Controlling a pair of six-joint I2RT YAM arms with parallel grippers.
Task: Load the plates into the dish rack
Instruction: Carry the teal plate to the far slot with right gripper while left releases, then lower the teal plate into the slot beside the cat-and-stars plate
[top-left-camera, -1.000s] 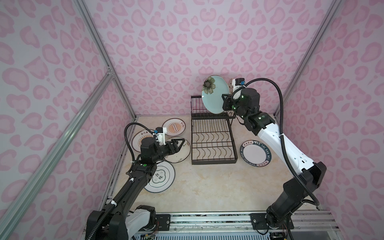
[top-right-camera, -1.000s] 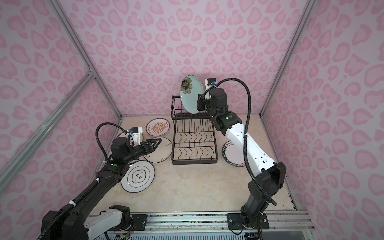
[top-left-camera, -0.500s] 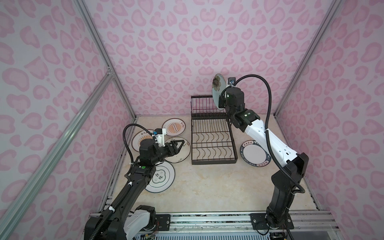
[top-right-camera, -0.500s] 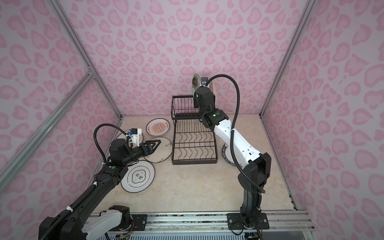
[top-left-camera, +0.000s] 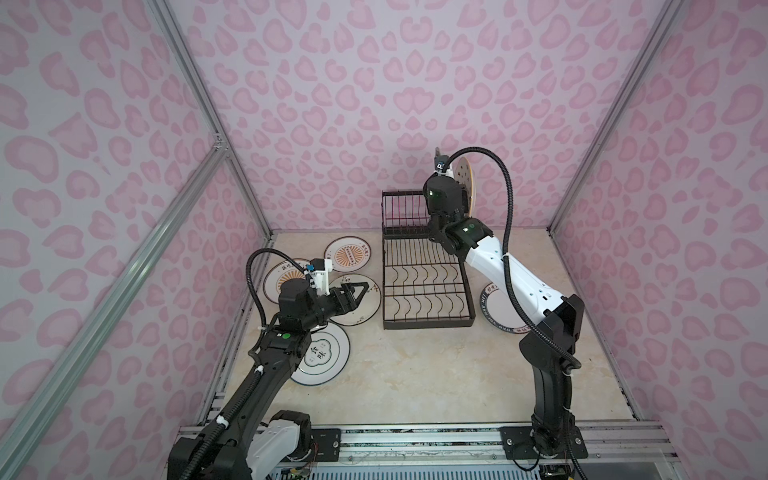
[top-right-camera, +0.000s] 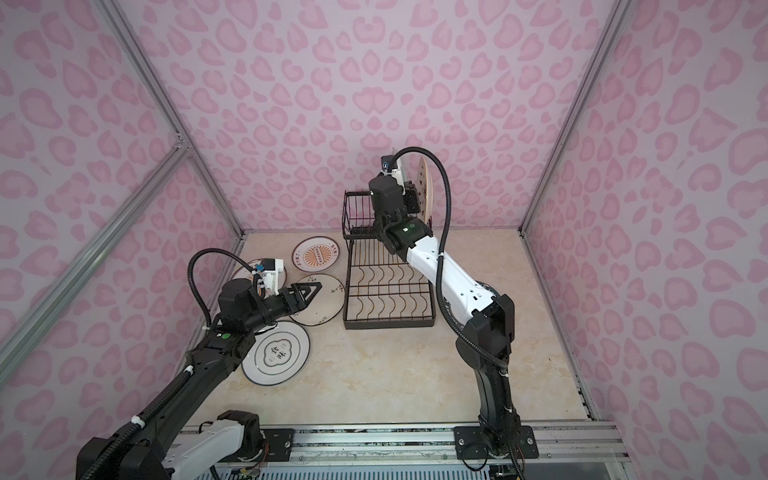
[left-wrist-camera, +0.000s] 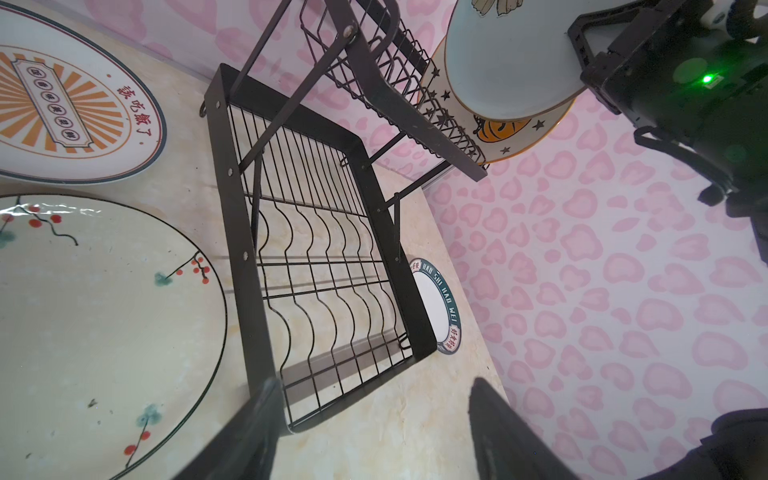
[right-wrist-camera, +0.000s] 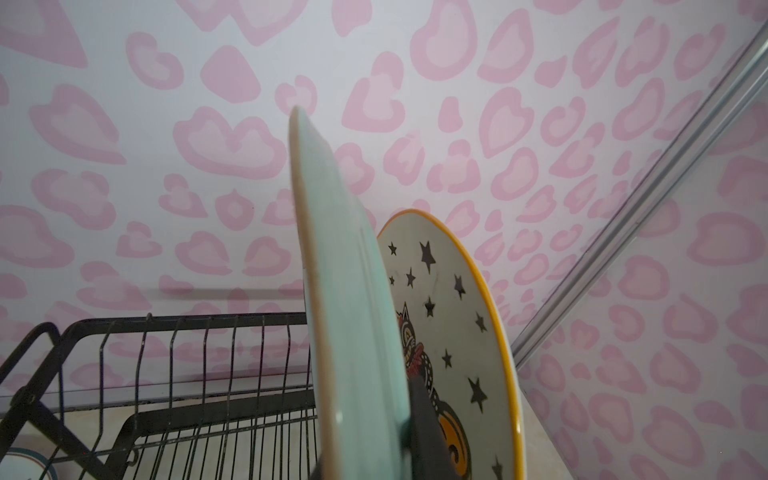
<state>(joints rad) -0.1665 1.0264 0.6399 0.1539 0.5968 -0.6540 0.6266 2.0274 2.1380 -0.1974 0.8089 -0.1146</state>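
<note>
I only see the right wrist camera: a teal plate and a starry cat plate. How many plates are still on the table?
Observer: Five plates lie flat: four left of the dish rack, the navy-lettered plate right of it.
Operator: What's the other arm doing?
Observer: The left pincer hangs open and empty near the cream branch plate.
Operator: Anything in the bottom tray?
Observer: No, the wavy lower tray holds no plates.
</note>
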